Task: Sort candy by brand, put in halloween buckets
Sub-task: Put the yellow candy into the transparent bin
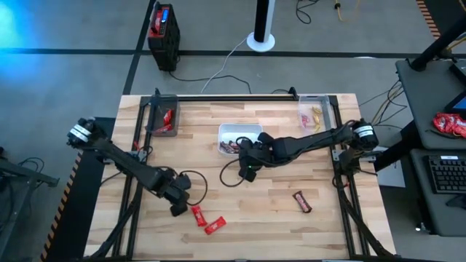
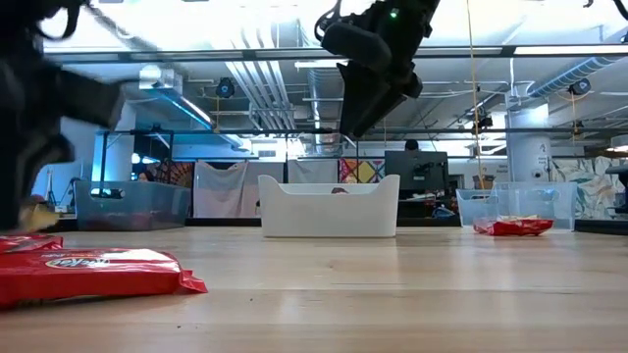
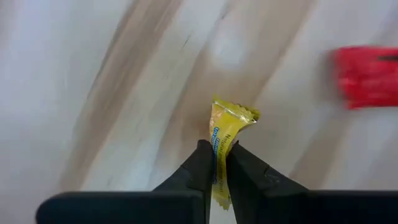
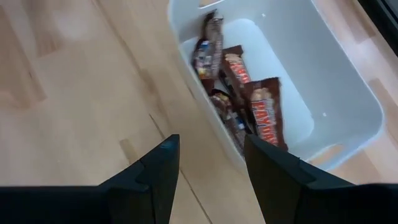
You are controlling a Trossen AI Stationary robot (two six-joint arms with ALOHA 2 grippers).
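Observation:
My left gripper (image 1: 178, 202) is near the table's near-left part, shut on a tiny yellow-gold candy (image 3: 227, 127). Two red-wrapped candies (image 1: 206, 219) lie on the wood just right of it; one red candy (image 2: 90, 272) shows close up in the low view. A dark brown bar (image 1: 302, 201) lies near the right side. My right gripper (image 1: 248, 172) is open and hangs above the table (image 4: 205, 180) beside the white tray (image 1: 239, 138), which holds several brown bars (image 4: 239, 93). The left clear tub (image 1: 162, 116) holds red candy. The right clear tub (image 1: 315, 115) holds yellow pieces. My left gripper pinches the yellow-gold candy between its two fingers (image 3: 199, 168), by the lower part of the wrapper (image 3: 219, 149). The wrapper's crimped upper end (image 3: 236, 113) sticks out past the fingertips. The fingers point down at the table from above.
A boxy red-and-black device (image 1: 163, 33) and a round white pole base (image 1: 261, 40) stand on the floor beyond the far edge. Cables run along the table's far rail. Bare wood lies between the two grippers and along the near edge.

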